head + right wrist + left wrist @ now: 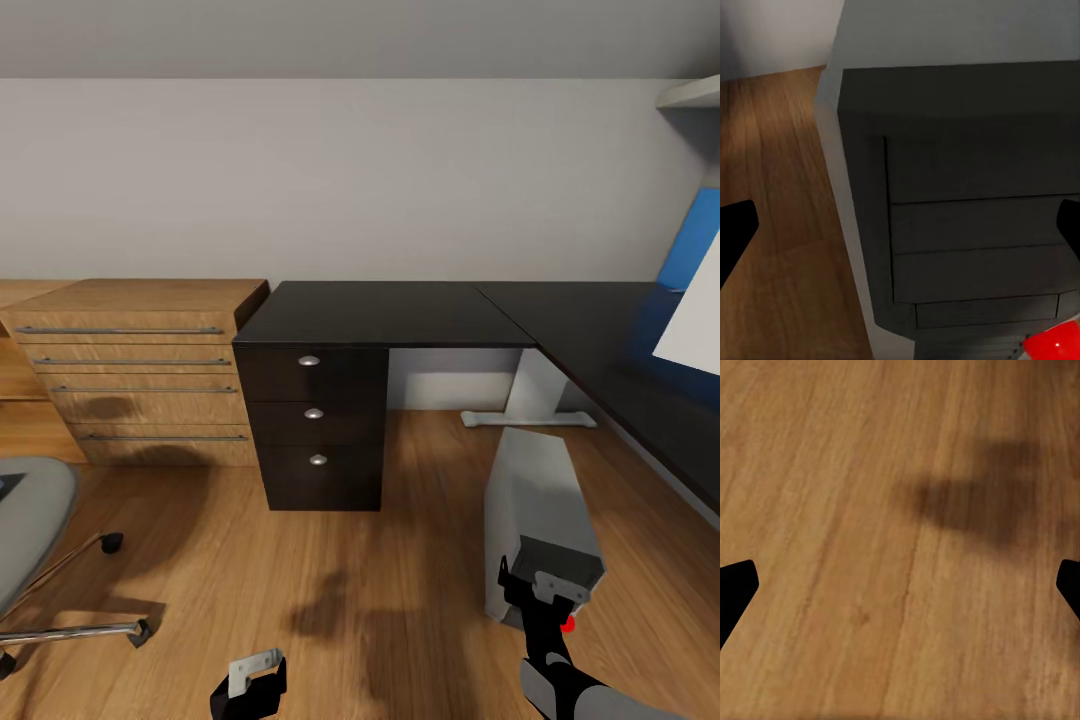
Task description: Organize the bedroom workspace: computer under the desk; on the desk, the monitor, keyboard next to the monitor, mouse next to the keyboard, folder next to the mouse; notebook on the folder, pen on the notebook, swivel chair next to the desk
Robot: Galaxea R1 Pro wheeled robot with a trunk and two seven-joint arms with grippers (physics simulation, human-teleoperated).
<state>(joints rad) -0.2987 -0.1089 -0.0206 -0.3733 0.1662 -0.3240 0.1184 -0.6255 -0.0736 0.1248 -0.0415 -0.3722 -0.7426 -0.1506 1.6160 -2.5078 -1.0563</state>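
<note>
On the floor at right, the computer stands just outside the tabletop, the right tool poised at its near end.

Right tool spread wide, holding nothing, fingers straddling the tower's dark near face, likely lined up to push it under the L-shaped black tabletop. Left tool hangs low and near over bare wooden floor, also wide open and empty. Swivel chair sits near left, well apart from the tabletop.
</note>
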